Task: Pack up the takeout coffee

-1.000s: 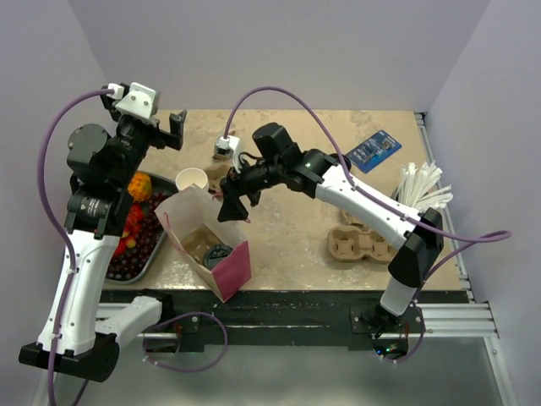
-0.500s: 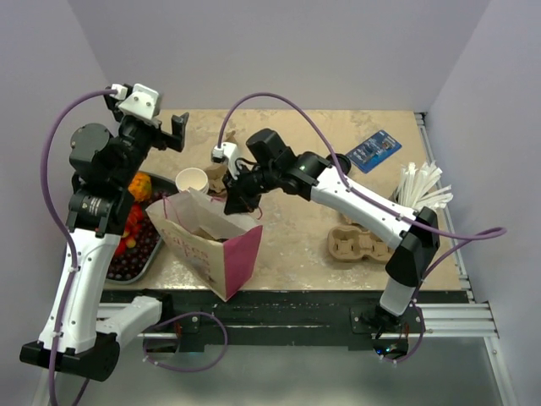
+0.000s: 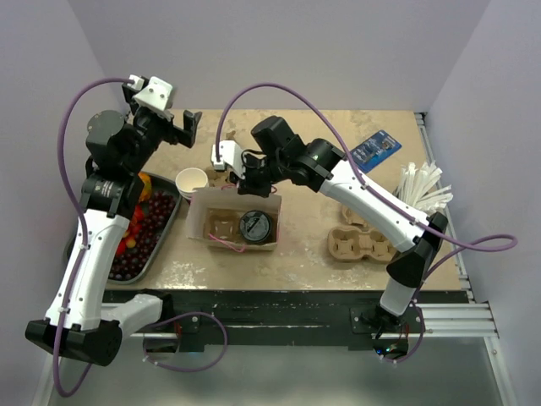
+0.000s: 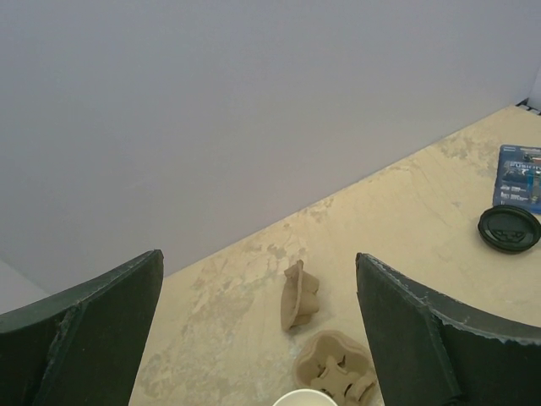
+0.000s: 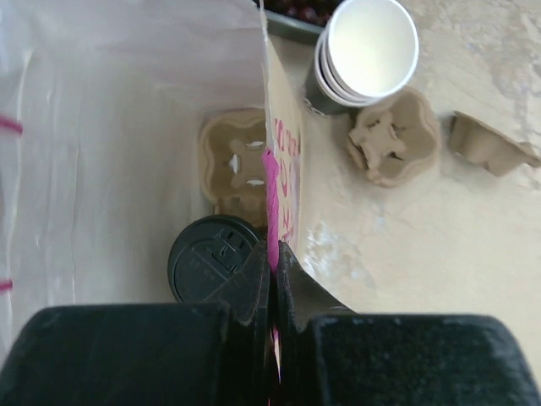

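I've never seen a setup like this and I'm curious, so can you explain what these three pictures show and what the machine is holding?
These are two robot arms, a left arm and a right arm, bolted at the near edge of a table. One picture looks down from above; the other two come from a small camera on each wrist. The right claw is shut on the pink edge of a paper bag. Inside the bag are the takeout coffee and a cardboard cup carrier. The left claw hangs open in the air, holding nothing. Also on the table are stacked paper cups, a fruit tray, a loose black lid and a blue packet.
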